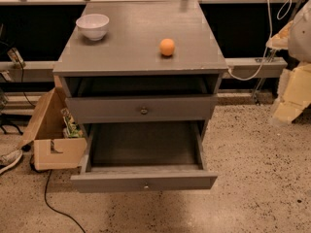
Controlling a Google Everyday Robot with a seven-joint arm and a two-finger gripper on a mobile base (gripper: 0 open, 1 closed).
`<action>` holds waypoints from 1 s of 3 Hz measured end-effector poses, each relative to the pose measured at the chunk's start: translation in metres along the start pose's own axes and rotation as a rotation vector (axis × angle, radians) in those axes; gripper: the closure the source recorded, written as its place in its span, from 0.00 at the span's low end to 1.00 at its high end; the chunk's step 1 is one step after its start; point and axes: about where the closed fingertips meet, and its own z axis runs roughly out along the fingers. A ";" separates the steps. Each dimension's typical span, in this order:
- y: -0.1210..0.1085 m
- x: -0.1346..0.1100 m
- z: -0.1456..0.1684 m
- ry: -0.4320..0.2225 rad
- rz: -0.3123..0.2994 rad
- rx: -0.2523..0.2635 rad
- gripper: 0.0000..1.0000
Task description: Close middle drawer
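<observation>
The middle drawer (144,179) stood pulled far out. The tool (289,106) hung at the right edge; I could not tell its state.

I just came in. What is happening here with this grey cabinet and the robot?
The robot is meant to close the middle drawer, which stands pulled far out, showing its dark inside. Nothing touches it: the gripper is at the right edge of the view, well away from the cabinet. The top drawer is out a little. A white bowl and an orange sit on top.
</observation>
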 end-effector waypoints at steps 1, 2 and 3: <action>0.000 0.000 0.000 0.000 0.000 0.000 0.00; 0.001 -0.002 0.006 -0.036 0.016 -0.008 0.00; 0.023 -0.025 0.067 -0.151 0.121 -0.108 0.00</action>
